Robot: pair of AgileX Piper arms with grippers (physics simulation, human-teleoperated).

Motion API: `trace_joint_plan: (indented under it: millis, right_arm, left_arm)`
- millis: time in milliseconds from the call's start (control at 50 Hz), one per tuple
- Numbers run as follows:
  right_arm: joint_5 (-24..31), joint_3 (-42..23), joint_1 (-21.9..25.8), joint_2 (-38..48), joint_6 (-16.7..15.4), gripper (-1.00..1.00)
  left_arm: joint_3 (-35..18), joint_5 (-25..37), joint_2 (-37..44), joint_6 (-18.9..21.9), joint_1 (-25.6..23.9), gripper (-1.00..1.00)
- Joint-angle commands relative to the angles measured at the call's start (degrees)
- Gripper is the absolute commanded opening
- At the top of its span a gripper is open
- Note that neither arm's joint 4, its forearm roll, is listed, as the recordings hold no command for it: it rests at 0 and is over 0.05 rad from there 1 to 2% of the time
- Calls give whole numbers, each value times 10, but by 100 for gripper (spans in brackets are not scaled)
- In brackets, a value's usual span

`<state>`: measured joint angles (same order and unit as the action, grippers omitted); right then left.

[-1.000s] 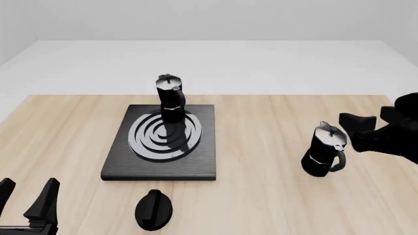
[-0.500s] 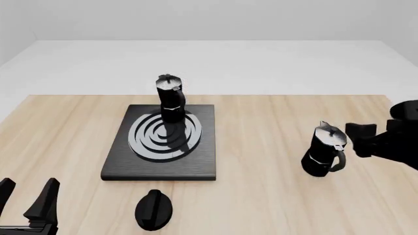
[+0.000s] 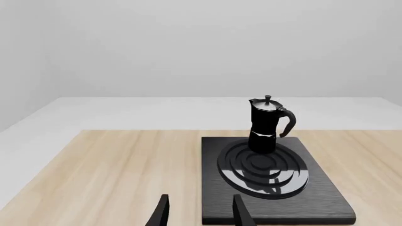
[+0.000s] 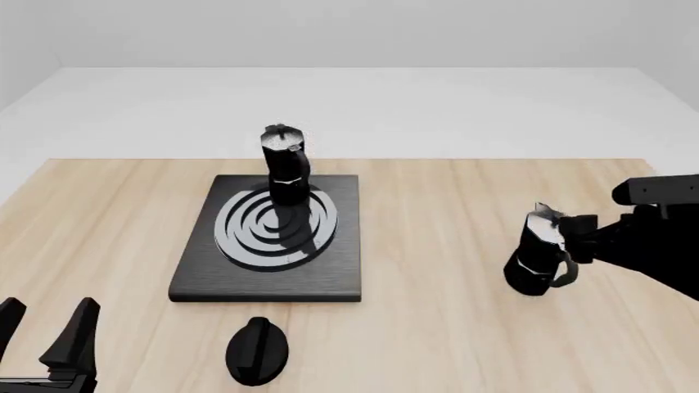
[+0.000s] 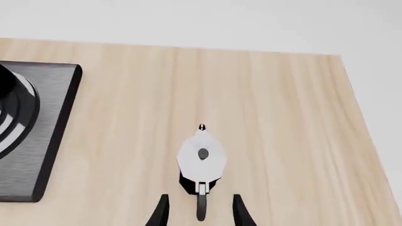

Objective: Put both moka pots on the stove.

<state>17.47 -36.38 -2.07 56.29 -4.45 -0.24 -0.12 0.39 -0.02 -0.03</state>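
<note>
Front view: one pot (image 4: 285, 166) is seen upright on the stove (image 4: 268, 239), at the far part of the rings, near the slab's far edge. The second pot (image 4: 541, 262) is seen upright on the bare table (image 4: 437, 327), well to the right of the stove and near the table's right edge. A wide strip of open wood is left between this pot and the stove's right edge.

The right gripper (image 4: 579, 227) is held low, just to the right of the second pot, level with its lid. In the right wrist view the right gripper (image 5: 198, 211) is shown above the pot (image 5: 202, 160), fingers (image 5: 161, 212) spread, with the pot's handle lined up between them. No contact can be made out; nothing is pinched.

The left gripper (image 4: 44, 332) is parked at the near left corner of the table, fingers spread and empty, well apart from the stove. In the left wrist view its fingers (image 3: 159, 214) are again seen parted, with the stove (image 3: 314, 207) and its pot (image 3: 267, 125) ahead across open wood.

A black knob (image 4: 257, 350) lies just in front of the stove's near edge. The near half of the rings is left free.
</note>
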Motion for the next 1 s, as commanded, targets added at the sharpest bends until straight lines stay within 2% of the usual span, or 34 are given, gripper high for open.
trace_joint_plan:
  millis: [20, 200, 1000]
  right_arm:
    - [-41, 14, -2, 45, 0, 100]
    - [-68, 26, -2, 71, -1, 100]
    - [-118, 49, -17, 125, 4, 100]
  left_arm:
    - [0, 0, 0, 0, 0, 100]
    - [0, 0, 0, 0, 0, 100]
    - [0, 0, 0, 0, 0, 100]
